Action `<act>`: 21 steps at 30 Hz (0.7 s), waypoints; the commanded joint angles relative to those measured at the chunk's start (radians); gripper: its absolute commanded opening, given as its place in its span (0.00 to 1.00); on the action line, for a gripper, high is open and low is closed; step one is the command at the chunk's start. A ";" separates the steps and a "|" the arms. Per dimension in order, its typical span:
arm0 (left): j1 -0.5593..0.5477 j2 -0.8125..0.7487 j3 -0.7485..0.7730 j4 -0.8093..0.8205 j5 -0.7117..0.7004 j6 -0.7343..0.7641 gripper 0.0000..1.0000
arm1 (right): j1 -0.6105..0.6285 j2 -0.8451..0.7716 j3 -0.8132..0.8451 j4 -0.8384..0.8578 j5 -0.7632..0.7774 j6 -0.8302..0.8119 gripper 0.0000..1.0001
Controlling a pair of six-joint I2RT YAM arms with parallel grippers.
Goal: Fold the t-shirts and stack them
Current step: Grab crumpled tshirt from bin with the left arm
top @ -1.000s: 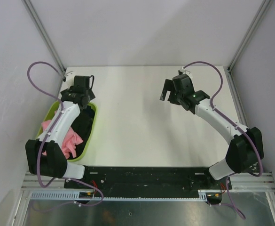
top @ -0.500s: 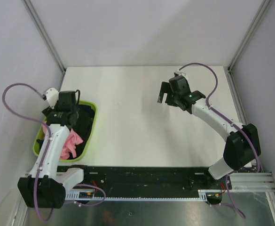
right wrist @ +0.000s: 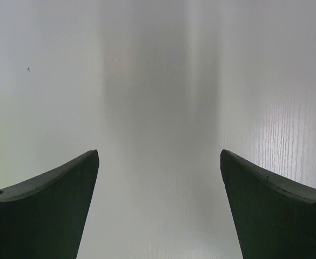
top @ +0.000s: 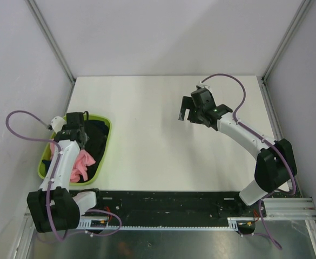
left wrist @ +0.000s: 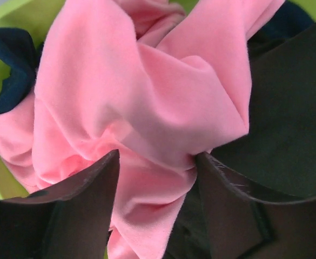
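A salmon-pink t-shirt [left wrist: 147, 97] lies crumpled in the lime-green tub [top: 107, 144] at the table's left edge, with dark navy t-shirts [left wrist: 287, 108] beside and under it. In the top view the pink t-shirt [top: 82, 162] fills the tub's near half and the dark t-shirts [top: 96, 141] the far half. My left gripper [left wrist: 158, 156] is down in the tub [left wrist: 17, 16], its jaws apart with a fold of pink cloth between them, touching both fingers. From above, the left gripper [top: 75, 135] is over the tub's middle. My right gripper [top: 186, 112] hangs open over bare table; in its own wrist view the right gripper [right wrist: 159, 154] has nothing between its fingers.
The white table [top: 147, 135] is walled by grey panels at the left, back and right. The arms' black base rail [top: 163, 204] runs along the near edge. A purple cable [top: 17, 121] loops out left of the left arm.
My left arm swung from the tub's far end back to its middle and lowered into the cloth, jaws narrowing around the pink fold. The right gripper drifted slightly left.
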 commanded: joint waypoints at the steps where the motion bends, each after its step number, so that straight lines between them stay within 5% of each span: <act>1: 0.020 -0.003 -0.025 -0.009 0.012 -0.095 0.56 | 0.005 0.004 0.029 0.003 -0.006 -0.021 0.99; 9: 0.023 -0.117 0.042 -0.052 -0.047 -0.047 0.05 | 0.006 0.004 0.029 0.004 -0.017 -0.024 0.99; 21: 0.022 -0.235 0.275 -0.085 -0.068 0.130 0.00 | 0.008 0.009 0.030 0.010 -0.025 -0.026 0.99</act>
